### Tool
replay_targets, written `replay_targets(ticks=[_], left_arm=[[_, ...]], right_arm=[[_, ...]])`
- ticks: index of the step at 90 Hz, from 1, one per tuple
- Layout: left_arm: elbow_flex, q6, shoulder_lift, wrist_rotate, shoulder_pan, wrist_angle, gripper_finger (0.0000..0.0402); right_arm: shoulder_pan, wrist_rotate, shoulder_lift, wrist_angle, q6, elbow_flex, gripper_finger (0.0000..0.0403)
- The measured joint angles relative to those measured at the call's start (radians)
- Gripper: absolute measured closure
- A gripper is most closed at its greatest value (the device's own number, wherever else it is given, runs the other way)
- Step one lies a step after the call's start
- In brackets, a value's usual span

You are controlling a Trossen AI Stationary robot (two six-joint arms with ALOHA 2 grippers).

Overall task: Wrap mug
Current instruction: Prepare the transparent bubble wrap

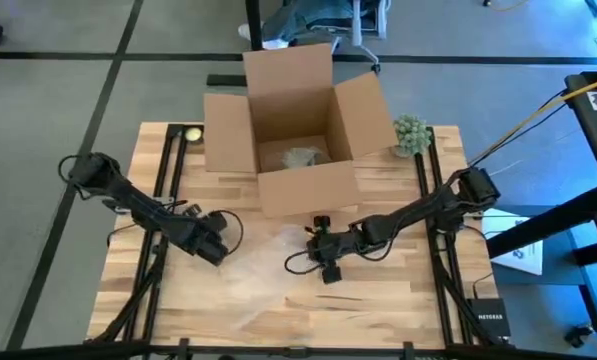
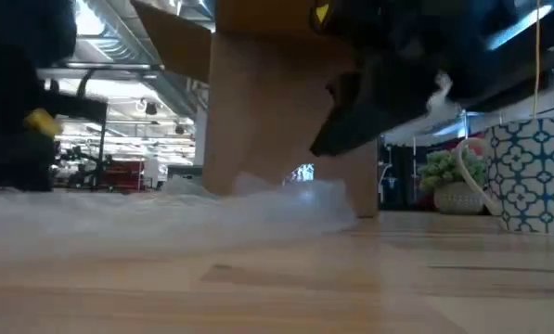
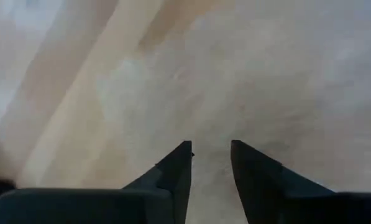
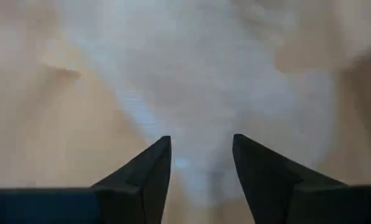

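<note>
Clear, crinkled plastic wrap (image 1: 278, 265) lies flat on the pale wooden table (image 1: 408, 300), in front of an open brown cardboard box (image 1: 296, 125). Both dark grippers hover over it with fingers spread, left gripper (image 1: 221, 247) beside right gripper (image 1: 323, 262). A mug is visible; something pale sits inside the box.

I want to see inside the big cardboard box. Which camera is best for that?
The high view: it looks straight down into the open cardboard box, showing its flaps and something pale and crumpled on its floor. The low view shows only the box's outer wall behind the clear plastic wrap. Neither wrist view shows the box.
</note>
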Motion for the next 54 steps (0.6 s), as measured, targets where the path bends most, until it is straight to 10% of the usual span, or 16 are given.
replay_targets(ticks=[35, 54], left_arm=[[-0.088, 0.006, -0.017, -0.015, -0.071, 0.317, 0.0313], [-0.177, -0.093, 0.015, -0.045, -0.067, 0.322, 0.0314]], right_arm=[[-0.063, -0.147, 0.153, 0.015, -0.091, 0.003, 0.0248], [-0.063, -0.297, 0.136, -0.188, 0.064, 0.008, 0.0342]])
